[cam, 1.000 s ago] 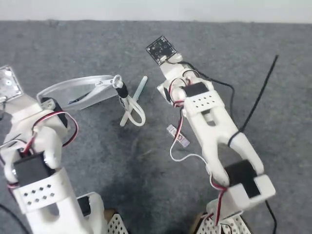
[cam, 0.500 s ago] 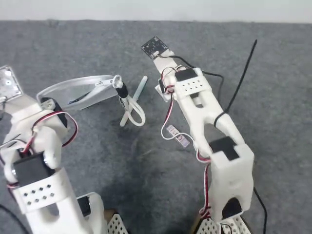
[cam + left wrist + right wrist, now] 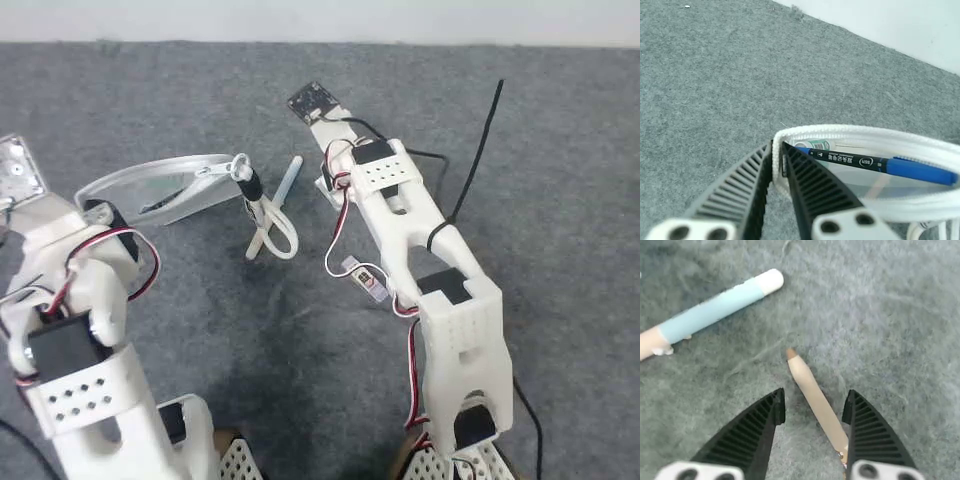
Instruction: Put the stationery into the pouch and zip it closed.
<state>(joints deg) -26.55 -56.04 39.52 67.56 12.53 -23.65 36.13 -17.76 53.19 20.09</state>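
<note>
Now | left gripper (image 3: 777,150) clamped on pouch (image 3: 850,131) rim; right gripper (image 3: 815,395) jaws apart, straddling beige pencil (image 3: 807,385) on carpet (image 3: 900,300)

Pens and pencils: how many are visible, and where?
3. A blue pen inside the pouch; a light-blue pen on the carpet; a tan pencil between the right gripper's open fingers. Others may be hidden in the pouch.

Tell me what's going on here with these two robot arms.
The left gripper is clamped on the rim of the clear pouch, which is open; a blue pen lies inside. The right gripper hangs open over the grey mat, its fingers either side of a beige pencil. A pale blue pencil lies on the mat nearby, outside the pouch.
</note>
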